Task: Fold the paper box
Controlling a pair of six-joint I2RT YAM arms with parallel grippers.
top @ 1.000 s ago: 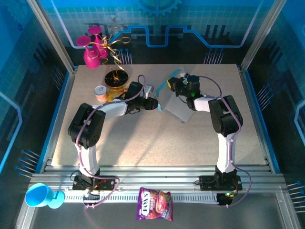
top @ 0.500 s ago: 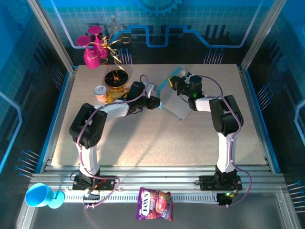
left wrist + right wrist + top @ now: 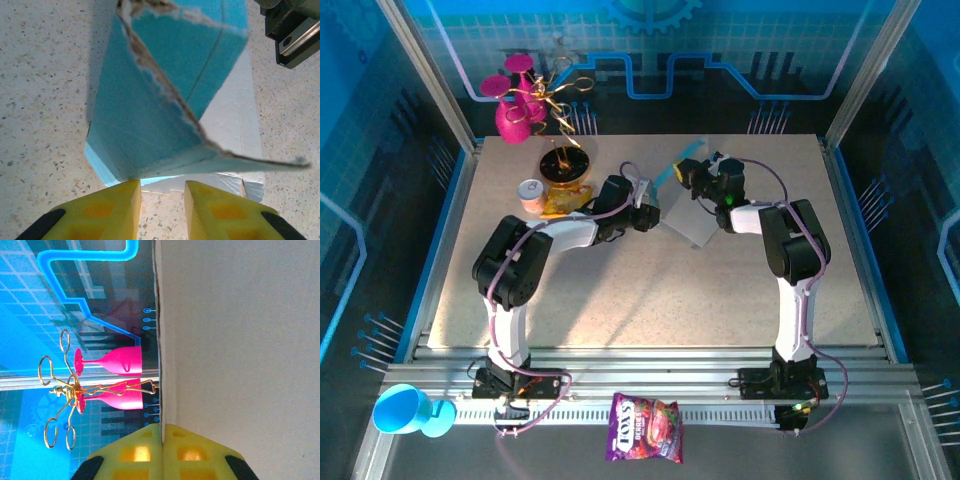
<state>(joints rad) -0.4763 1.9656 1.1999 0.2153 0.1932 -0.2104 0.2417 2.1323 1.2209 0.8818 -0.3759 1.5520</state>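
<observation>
Left tool [image 3: 161,200]: yellow pads narrowly apart, nothing between them, the box's low edge just past the tips. Right tool [image 3: 161,434]: clamped on the paper box [image 3: 688,222], with the panel edge running straight into the seam between the pads.

The box sits past counter centre, toward 1 o'clock, between the two tools. It is half raised, with its pale inner panel facing up and a blue flap standing at its 11 o'clock corner.

Handling, as a judgement: thin card, very light, so it will slide on the counter [image 3: 650,300] if you push without pinning it. The panels look stiff and should bend only at the creases. In the left wrist view the blue edges are ragged and torn, so treat the box as fragile and don't yank it. Take hold on a flat panel edge near a crease, not on the torn lip. Keep the right pinch as the anchor and let the left work the flap.

The surface is speckled stone-look, flat and matte, with open room at 6 o'clock of the box.

- **Near rail:** candy bag [image 3: 645,428] and blue cup [image 3: 405,410], both well apart from the work.
- **At 10 o'clock of the box:** small can [image 3: 531,192] and dark dish [image 3: 565,165], near the left arm's elbow sweep, so mind them.
- **Far off, at 11 o'clock:** pink glasses [image 3: 513,110] on a gold wire stand, with the blue enclosure walls behind.
</observation>
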